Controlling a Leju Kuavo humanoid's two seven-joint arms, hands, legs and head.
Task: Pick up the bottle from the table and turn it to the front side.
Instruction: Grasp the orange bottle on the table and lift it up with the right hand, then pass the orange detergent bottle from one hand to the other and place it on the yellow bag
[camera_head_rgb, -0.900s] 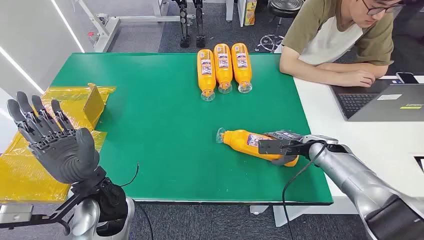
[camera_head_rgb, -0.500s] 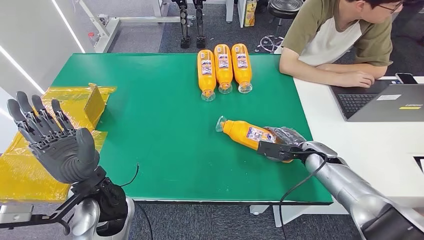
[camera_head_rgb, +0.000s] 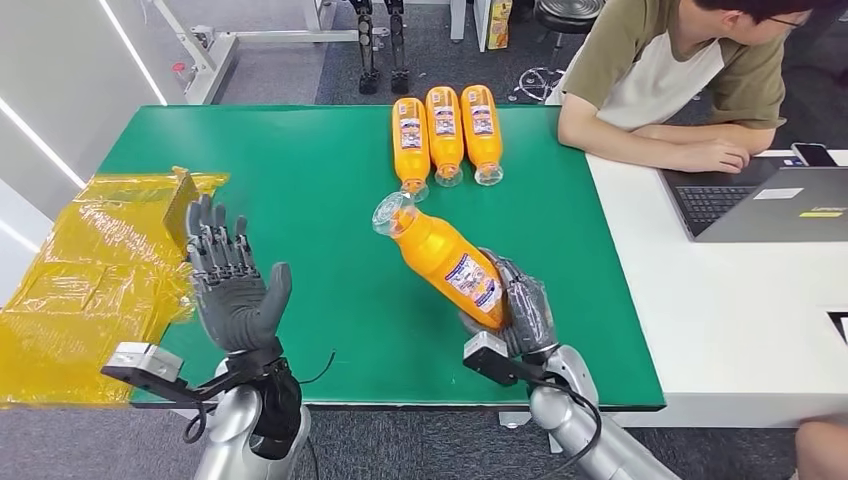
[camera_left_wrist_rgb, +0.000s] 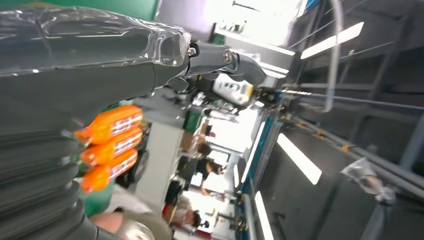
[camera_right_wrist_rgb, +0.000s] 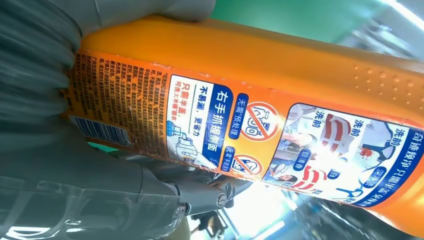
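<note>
The right hand grips the orange plastic bottle with a clear cap, lifted and tilted above the green table. The left hand hovers open-palmed, holding nothing. Farther back lie three matching orange bottles.

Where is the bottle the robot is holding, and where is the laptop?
bottle (camera_head_rgb: 446, 257), head view, on its orange body above the label.
laptop (camera_head_rgb: 786, 205), head view, on its grey lid.

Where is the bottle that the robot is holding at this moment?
In the head view, the bottle is gripped by the right robot hand above the green table, near its front right part, cap tilted toward the three bottles lying at the far edge.
</note>
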